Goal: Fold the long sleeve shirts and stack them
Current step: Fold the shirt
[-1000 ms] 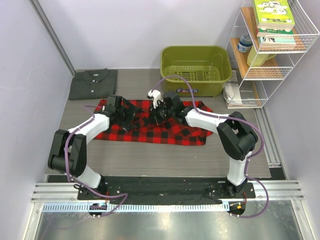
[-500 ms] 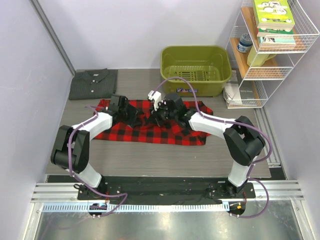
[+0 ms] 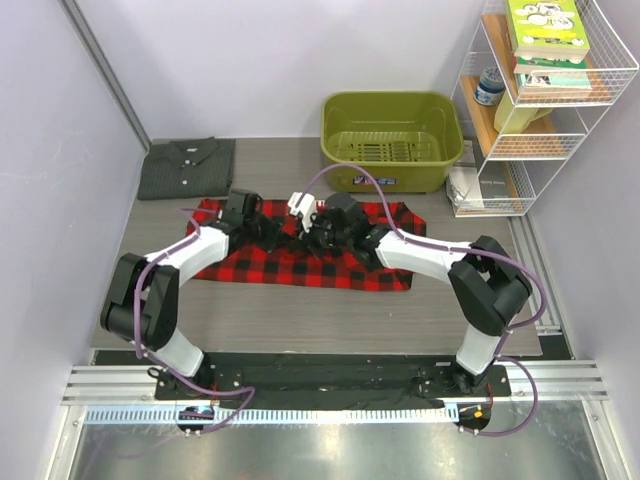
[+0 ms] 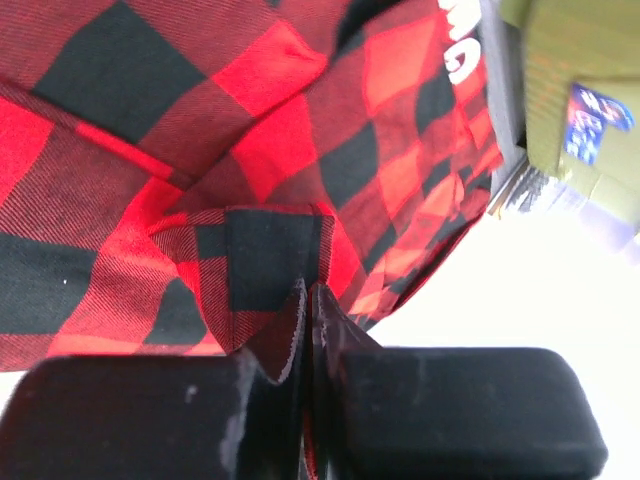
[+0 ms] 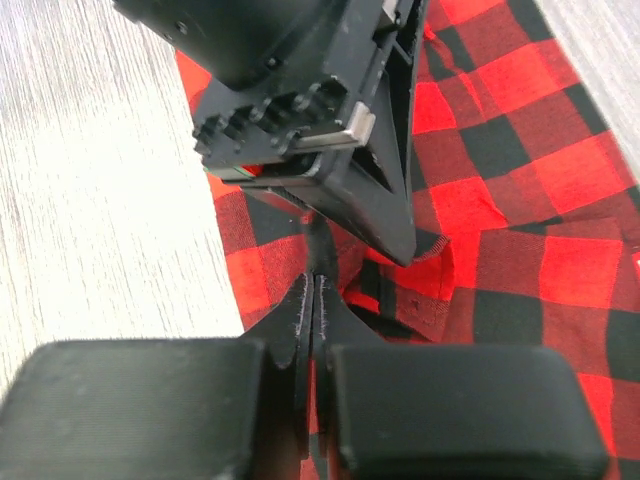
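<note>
The red-and-black plaid shirt lies spread across the middle of the table. Both grippers meet over its upper middle. My left gripper is shut on a raised fold of the plaid; cloth runs down between its fingertips. My right gripper is also shut on a pinch of plaid, just right of the left one, whose black body fills the right wrist view. The dark grey shirt lies folded at the back left corner, away from both arms.
An olive-green basin stands at the back, just beyond the plaid shirt. A white wire shelf with books stands at the right, with a booklet at its foot. Purple walls close both sides.
My left gripper has closed from open onto the plaid fold. That gripper has shifted a little toward the right.
</note>
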You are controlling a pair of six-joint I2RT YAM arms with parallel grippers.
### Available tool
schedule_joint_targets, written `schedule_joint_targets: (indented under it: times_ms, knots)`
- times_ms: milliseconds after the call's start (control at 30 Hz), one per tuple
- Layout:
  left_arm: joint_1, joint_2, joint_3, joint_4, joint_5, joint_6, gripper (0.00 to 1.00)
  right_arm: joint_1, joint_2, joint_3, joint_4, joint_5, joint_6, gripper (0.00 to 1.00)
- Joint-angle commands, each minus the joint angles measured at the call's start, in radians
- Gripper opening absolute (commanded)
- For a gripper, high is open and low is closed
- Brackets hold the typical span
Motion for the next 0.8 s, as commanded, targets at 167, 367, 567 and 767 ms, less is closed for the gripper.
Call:
schedule_joint_targets:
  times_ms: [167,367,567,767]
  knots:
    - [-0.004,-0.221,0.042,0.058,0.031,0.482,0.00,-0.019,-0.156,-0.030,-0.028,0.064,-0.013,0.52]
    - [-0.004,-0.347,-0.018,0.004,0.043,0.891,0.00,-0.092,-0.260,-0.066,-0.148,0.108,0.021,0.80]
    - [0.050,-0.398,-0.039,-0.106,0.075,1.185,0.00,-0.239,-0.230,-0.061,-0.283,0.065,0.047,0.90]
    - [0.192,-0.335,-0.039,-0.027,0.210,1.280,0.00,-0.302,-0.161,-0.046,-0.323,0.051,0.032,0.86]
